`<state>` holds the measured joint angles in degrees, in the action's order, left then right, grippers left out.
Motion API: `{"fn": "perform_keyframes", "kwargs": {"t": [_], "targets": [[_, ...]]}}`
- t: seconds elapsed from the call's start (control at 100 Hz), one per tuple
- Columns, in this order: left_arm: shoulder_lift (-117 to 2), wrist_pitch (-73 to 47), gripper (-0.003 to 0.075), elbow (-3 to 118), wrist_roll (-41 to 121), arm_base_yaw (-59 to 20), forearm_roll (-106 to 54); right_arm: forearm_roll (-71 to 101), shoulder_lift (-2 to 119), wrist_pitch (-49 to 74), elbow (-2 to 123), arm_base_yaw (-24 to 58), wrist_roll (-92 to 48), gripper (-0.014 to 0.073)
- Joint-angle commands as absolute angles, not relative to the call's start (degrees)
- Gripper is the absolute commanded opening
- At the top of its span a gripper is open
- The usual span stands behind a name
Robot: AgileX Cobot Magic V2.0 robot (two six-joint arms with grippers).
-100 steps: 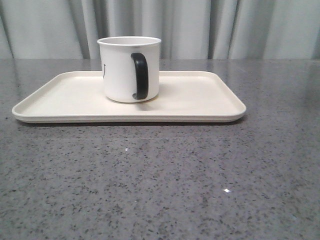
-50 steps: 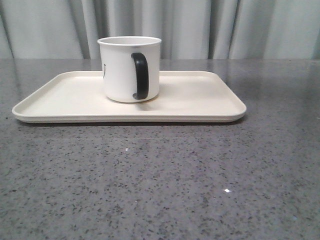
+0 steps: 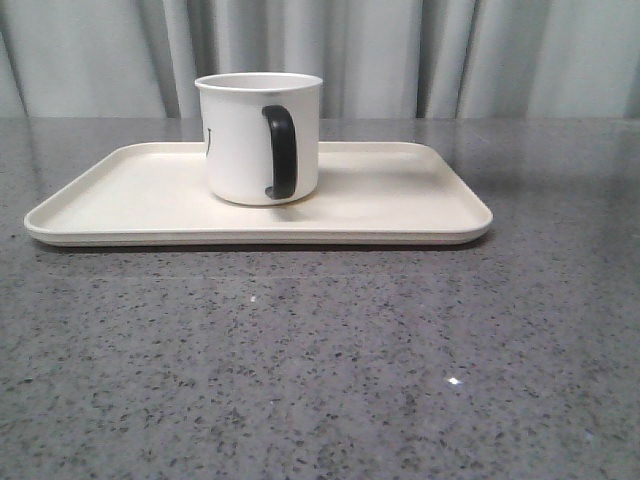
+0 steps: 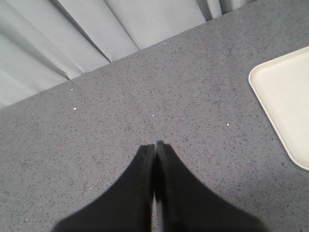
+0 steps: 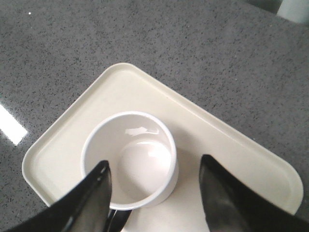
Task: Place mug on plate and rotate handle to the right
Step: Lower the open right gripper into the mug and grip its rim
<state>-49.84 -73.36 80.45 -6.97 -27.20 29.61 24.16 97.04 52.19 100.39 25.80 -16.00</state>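
The white mug (image 3: 240, 140) stands upright on the cream-white plate (image 3: 400, 215), near the plate's middle. Its black handle (image 3: 280, 150) faces the front camera, slightly to the right. A bit of the black face print shows at the mug's left edge. In the right wrist view my right gripper (image 5: 155, 162) is open above the empty mug (image 5: 128, 159), touching nothing, with the handle (image 5: 120, 220) between the fingers and the plate (image 5: 231, 150) beneath. My left gripper (image 4: 155, 144) is shut and empty over bare table, beside a corner of the plate (image 4: 285, 96). Neither gripper shows in the front view.
The grey speckled table (image 3: 320, 370) stretches in front of the plate. A pale curtain (image 3: 400, 50) hangs along the table's far edge.
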Motion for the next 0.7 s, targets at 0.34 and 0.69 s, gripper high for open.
{"fn": "perform_keyframes", "kwargs": {"t": [0.34,0.69], "targets": [[-49.7,-72.2,-0.002,81.6,-7.6,-27.4,31.5,26.1,98.0,52.9,102.2,25.6,-12.0,0.0423],[-49.7,-72.2,-0.002,81.6,-7.6,-27.4,31.5,26.2,99.3,53.3,102.0,25.6,-7.8,0.0423]]}}
